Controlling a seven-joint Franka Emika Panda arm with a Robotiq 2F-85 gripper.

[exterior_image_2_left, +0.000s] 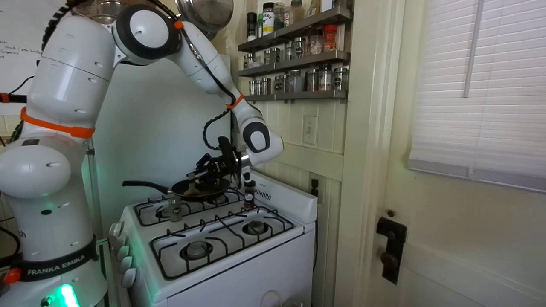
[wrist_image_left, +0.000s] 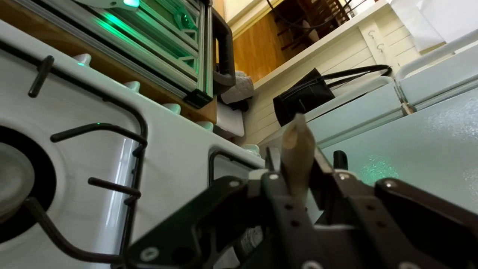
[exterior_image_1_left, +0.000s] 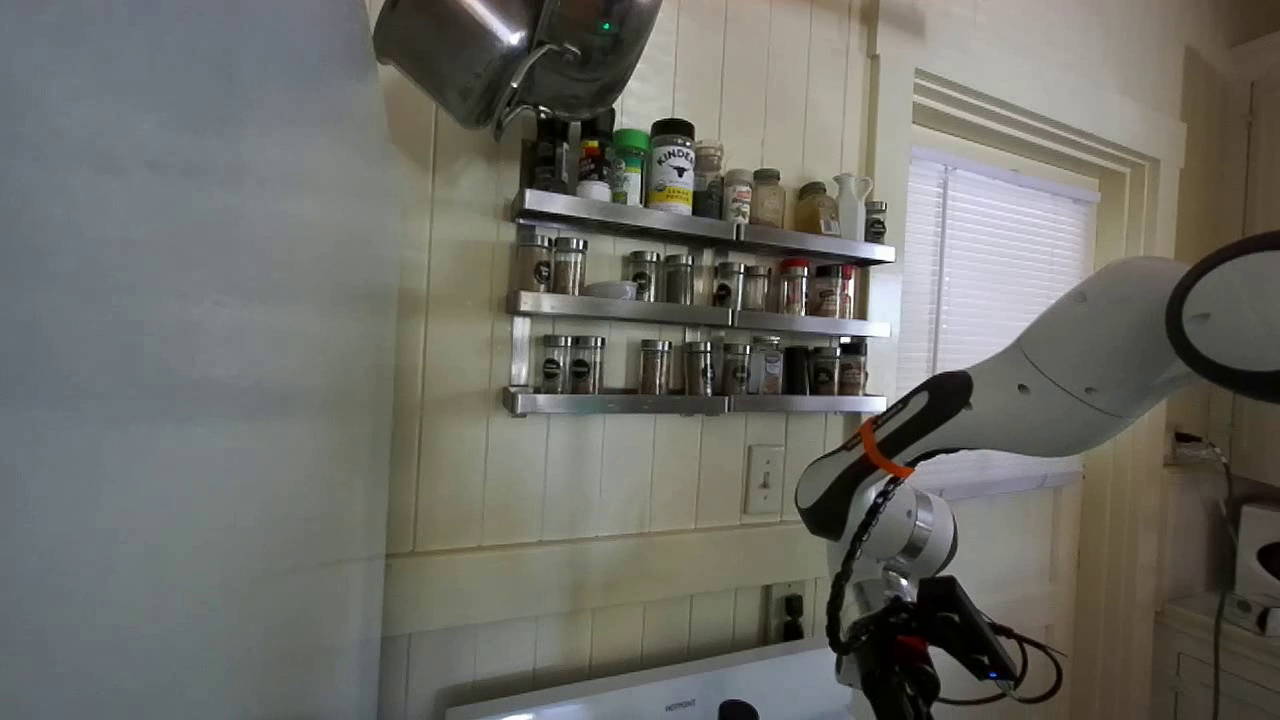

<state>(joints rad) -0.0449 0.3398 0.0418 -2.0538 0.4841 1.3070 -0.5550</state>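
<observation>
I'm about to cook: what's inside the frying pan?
In an exterior view the frying pan shows a dark interior. The wooden utensil held by the tool overlaps it, inside or in front, I can't tell. Both cover parts, so anything behind them is hidden.

HOTPOINT marks the stove panel, KINDER a jar, FRANKA EMIKA the base band (the whiteboard stays illegible).
</observation>
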